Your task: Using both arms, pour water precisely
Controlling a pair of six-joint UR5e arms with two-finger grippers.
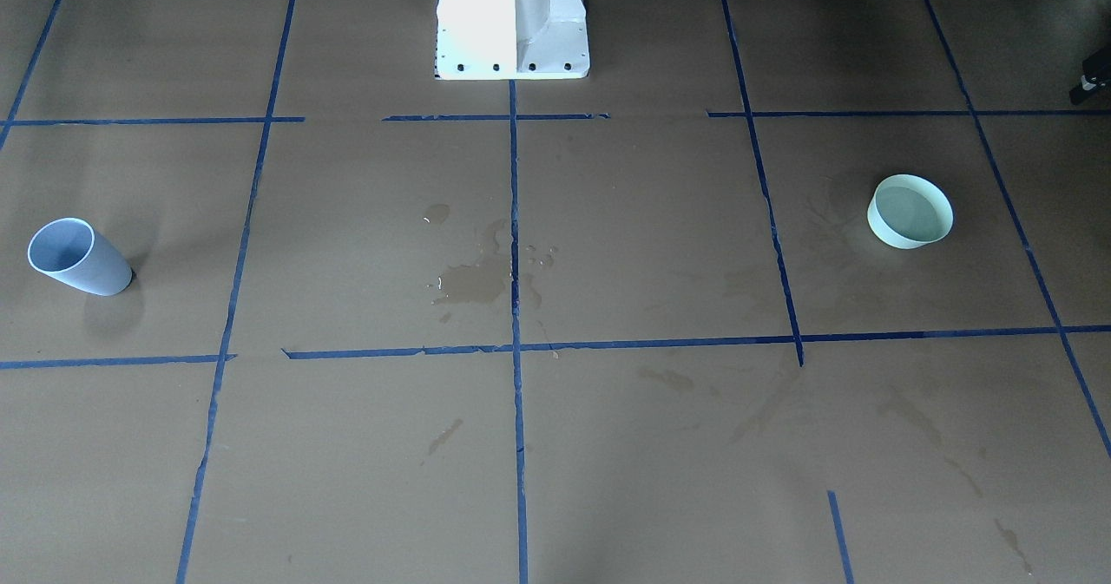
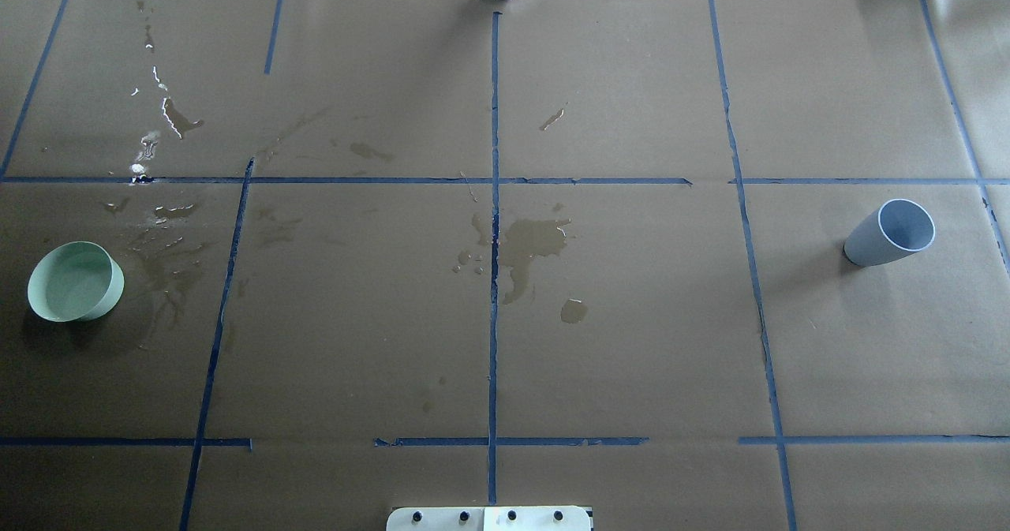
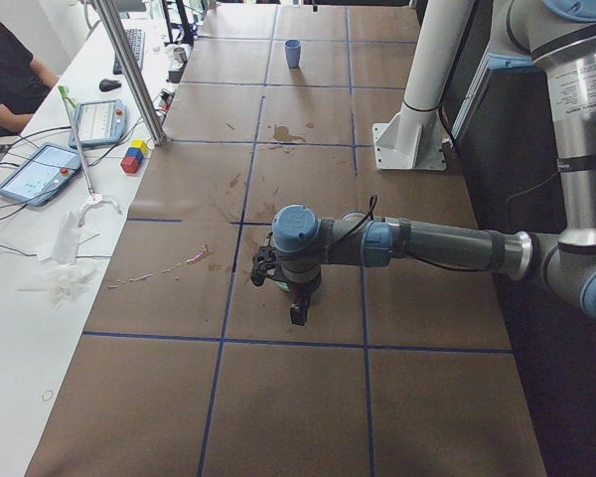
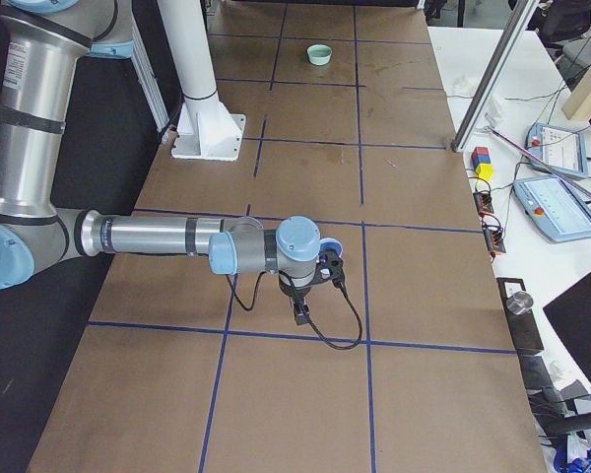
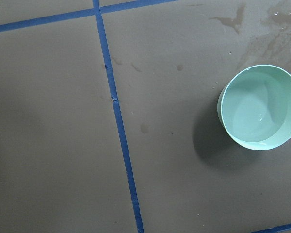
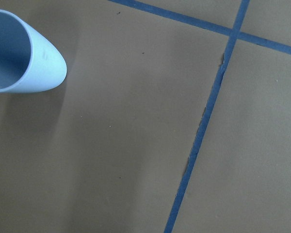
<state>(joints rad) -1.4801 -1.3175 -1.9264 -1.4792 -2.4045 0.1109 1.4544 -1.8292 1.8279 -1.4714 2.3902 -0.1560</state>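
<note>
Brown paper is covering the whole worktop (image 2: pixel 355 342), and blue tape lines (image 2: pixel 494 105) are dividing it into large squares. Toward the robot's left end a green bowl (image 2: pixel 117 285) is standing inside its square, apart from every tape line, and a further row of squares is lying between it and the end edge. The water (image 5: pixel 259 109) is lying in this bowl as a shallow glossy layer. More of it is spreading as a puddle (image 2: pixel 530 241) in the middle, touching the centre tape line. Toward the right end a grey-blue cup (image 2: pixel 888 235) is standing upright, well apart from the bowl, with the puddle between them. The white pedestal (image 1: pixel 512 20) is standing at the robot's edge, on the centre line.

The left arm (image 3: pixel 447 243) is reaching out level over the worktop, and its hand (image 3: pixel 296 316) is hanging near the bowl, pointing down. The right arm (image 4: pixel 148 236) is reaching out in the same way, with its hand (image 4: pixel 302 313) pointing down. Whether these hands are open or closed, I cannot tell.

Along the far edge a white side worktop (image 3: pixel 40 298) is carrying two tablets (image 3: pixel 42 171), and their screens are showing too small for reading.
</note>
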